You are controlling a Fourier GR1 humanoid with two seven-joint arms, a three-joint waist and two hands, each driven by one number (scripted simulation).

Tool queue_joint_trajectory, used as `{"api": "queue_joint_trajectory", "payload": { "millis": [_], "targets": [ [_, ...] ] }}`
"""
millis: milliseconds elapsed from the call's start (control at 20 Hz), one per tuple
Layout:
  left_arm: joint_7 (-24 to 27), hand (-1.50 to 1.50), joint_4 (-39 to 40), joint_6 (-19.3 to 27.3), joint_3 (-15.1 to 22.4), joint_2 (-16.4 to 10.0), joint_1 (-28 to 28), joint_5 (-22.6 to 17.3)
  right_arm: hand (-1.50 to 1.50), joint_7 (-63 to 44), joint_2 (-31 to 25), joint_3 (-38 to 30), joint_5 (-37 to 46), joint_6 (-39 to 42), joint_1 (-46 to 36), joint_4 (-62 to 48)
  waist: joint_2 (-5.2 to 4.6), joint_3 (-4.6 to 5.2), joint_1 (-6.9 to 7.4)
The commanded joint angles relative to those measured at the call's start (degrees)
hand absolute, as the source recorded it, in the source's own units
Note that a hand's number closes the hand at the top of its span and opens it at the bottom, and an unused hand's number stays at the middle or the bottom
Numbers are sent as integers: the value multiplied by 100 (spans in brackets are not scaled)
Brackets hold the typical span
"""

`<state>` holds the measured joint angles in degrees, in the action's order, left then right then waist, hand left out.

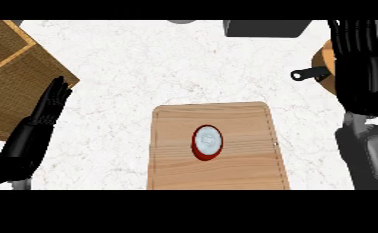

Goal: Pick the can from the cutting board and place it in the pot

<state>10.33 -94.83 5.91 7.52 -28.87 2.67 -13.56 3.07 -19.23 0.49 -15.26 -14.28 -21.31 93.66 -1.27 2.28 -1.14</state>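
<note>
R hand (356, 62) open by pot, can (207, 142) on cutting board

R hand sits at the view's right edge, upper part. Its fingers are straight & side by side, pointing to the counter's far edge, and they're not curled on anything. It covers most of the pot (325, 58). Only a tan sliver of the pot shows at the hand's left, w/ a black handle (305, 74) sticking out leftward. Can't tell whether the hand touches the pot. Grey R forearm (359, 152) runs down below it.

L hand (46, 108) is at the view's left edge, open, fingers straight & up, at rest, well apart from the can.

Can has a red side & silver top. It stands upright at approx. the ctr of the wooden cutting board (244, 122), w/ neither hand on it. The board lies lower-middle on the white marble counter (170, 62). The pot is apart from the board, to the far right.

Other items: a woven brown basket (26, 64) w/ pale rim is at far left, L fingertips just beside its edge. A dark grey boxy item (266, 28) is at the far edge, cut off.
</note>
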Motion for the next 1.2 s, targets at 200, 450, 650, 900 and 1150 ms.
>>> {"api": "queue_joint_trajectory", "payload": {
  "millis": [200,450,650,900,1150],
  "targets": [
    [-926,0,694,-136,741,418,-102,47,150,-1406,721,2075,1469,-780,831,-355,68,-196,9],
    [-1183,0,986,-258,802,519,153,-183,-150,-767,484,1910,3581,-2779,1135,-249,186,-178,-332],
    [-1402,0,1231,-222,835,726,-253,-203,-150,-484,1640,2708,4595,-4047,1395,285,183,-196,-233],
    [-1443,0,1443,-292,807,826,-470,-195,-150,-2270,1903,3589,6228,-3677,2081,767,190,-187,-125],
    [-1672,0,1454,-176,1035,1006,-585,-36,-150,-4075,1917,3626,6813,-2591,2314,1223,178,-185,-135]
  ]
}}
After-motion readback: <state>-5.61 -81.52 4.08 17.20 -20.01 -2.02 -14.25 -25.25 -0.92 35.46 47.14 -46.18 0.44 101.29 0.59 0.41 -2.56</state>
